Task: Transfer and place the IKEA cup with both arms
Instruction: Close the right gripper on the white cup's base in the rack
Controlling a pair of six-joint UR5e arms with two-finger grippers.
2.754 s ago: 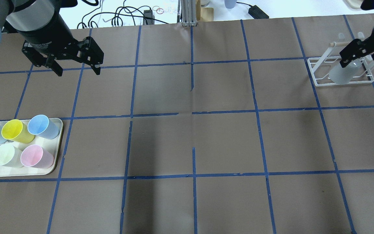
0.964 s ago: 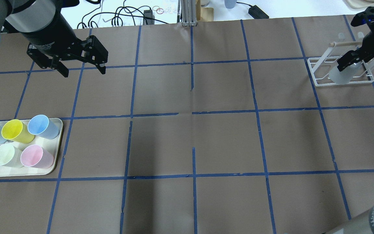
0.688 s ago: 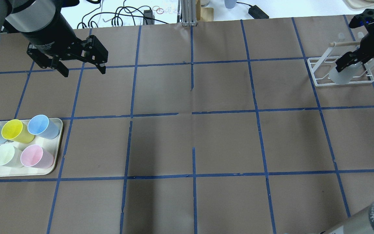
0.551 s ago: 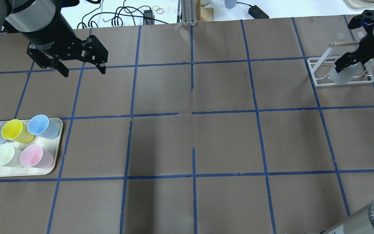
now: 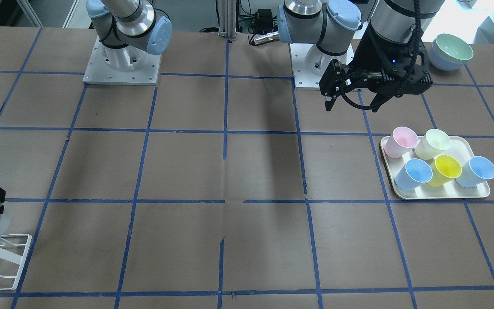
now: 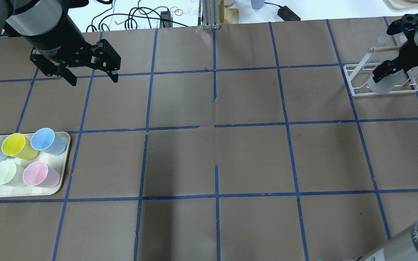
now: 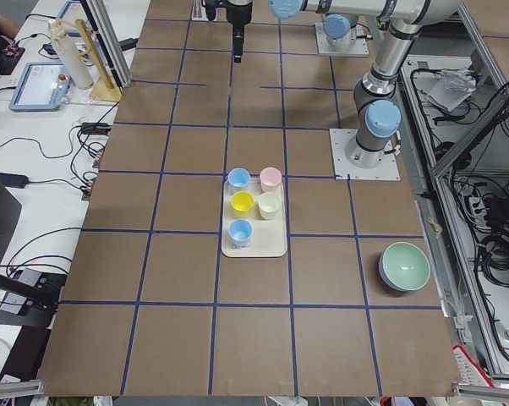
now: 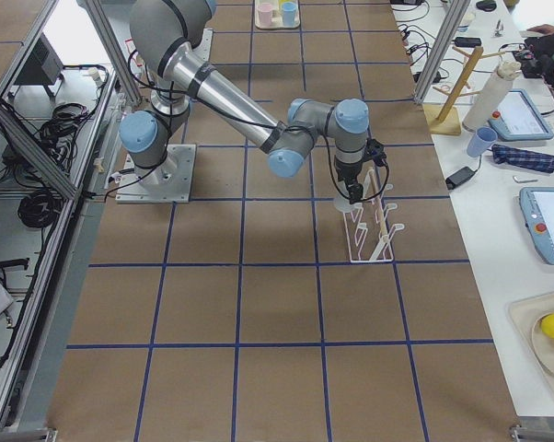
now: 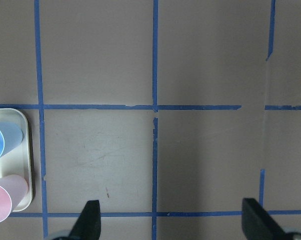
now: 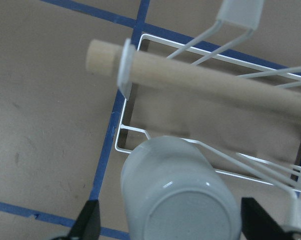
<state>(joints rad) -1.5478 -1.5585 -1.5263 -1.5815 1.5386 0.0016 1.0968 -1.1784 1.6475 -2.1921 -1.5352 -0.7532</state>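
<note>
Brown paper gridded with blue tape covers the worktop; cables lie on the white bench beyond. At the left a tray holds pastel cups, and the left pincer hangs above bare paper, jaws spread and empty. Far right, the IKEA cup sits upside down on a white wire rack, between the parted fingers of the right pincer. The right arm reaches out, wrist tipped down over the rack.

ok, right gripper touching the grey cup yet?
Cannot tell. Right wrist view: the open right gripper straddles the IKEA cup; a gap shows at one finger, the other sits right at the cup's edge.
</note>
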